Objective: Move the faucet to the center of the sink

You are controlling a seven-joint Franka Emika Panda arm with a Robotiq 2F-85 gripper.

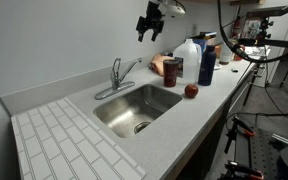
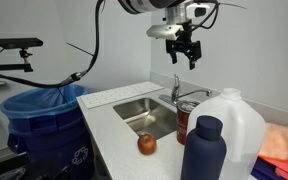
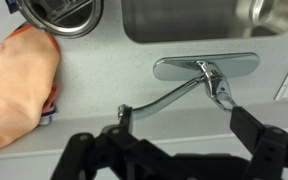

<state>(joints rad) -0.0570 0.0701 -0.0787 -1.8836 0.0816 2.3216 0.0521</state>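
Observation:
The chrome faucet [image 1: 119, 78] stands behind the steel sink [image 1: 114, 115]; both also show in an exterior view, the faucet [image 2: 178, 90] and the sink [image 2: 134, 108]. In the wrist view its base plate [image 3: 184, 68] lies beside the sink's rim [image 3: 129, 38]. Its slim spout angles away from the basin, over the counter, towards the cloth side. My gripper [image 1: 150, 24] hangs well above the faucet, open and empty, as both the exterior view [image 2: 185, 46] and the wrist view [image 3: 180, 132] show.
To one side of the sink are an orange cloth [image 3: 19, 85], a tumbler [image 1: 172, 69], a white jug [image 1: 189, 54], a dark blue bottle [image 1: 207, 60] and an apple [image 1: 191, 91]. A white tiled drainboard [image 1: 69, 145] is at the other side. A blue bin [image 2: 44, 115] stands past the counter.

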